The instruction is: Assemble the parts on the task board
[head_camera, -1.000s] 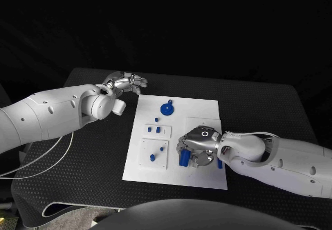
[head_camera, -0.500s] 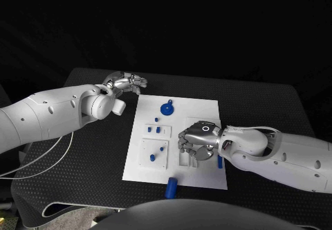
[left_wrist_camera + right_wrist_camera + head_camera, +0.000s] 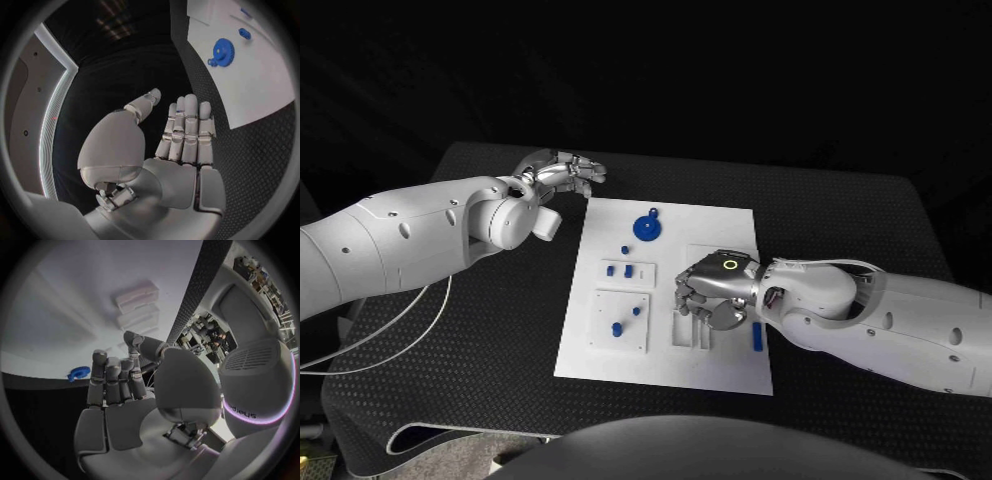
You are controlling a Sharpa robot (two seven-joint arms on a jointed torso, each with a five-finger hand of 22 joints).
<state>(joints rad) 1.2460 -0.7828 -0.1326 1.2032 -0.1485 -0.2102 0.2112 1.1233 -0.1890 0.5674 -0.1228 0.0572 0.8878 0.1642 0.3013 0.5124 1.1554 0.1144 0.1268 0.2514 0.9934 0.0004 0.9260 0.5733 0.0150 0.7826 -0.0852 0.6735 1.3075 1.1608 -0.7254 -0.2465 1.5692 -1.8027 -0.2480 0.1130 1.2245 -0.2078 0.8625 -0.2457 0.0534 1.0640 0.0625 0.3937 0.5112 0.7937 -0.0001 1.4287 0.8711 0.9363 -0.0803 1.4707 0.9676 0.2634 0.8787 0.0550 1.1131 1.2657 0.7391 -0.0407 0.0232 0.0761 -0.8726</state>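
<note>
Board: I see one white board in the middle of the counter, its long side running away from me.
Bar: one blue bar lies flat on the near right part of the board. Its long axis runs near to far, along the board's right edge.
Right hand: my right hand is over the board's near right quarter. Its fingers are bent down toward the surface and apart, and the palm is bare in the right wrist view, so it holds nothing.
Key relation: the bar lies just beside this hand, on its outer side toward my right arm and a little nearer to me. I cannot tell if they touch. I judge this is the hand to take it, reaching sideways across the bar's length.
Near pair: two small blue parts stand in the near left block.
Mid pair: two small pegs stand side by side further on, with one stud just beyond them.
Gear: one blue gear sits toward the far end.
Left hand: my left hand is off the board at its far left corner, fingers straight and empty. It is well apart from the bar.
Count: seven blue parts, one board, two hands.
</note>
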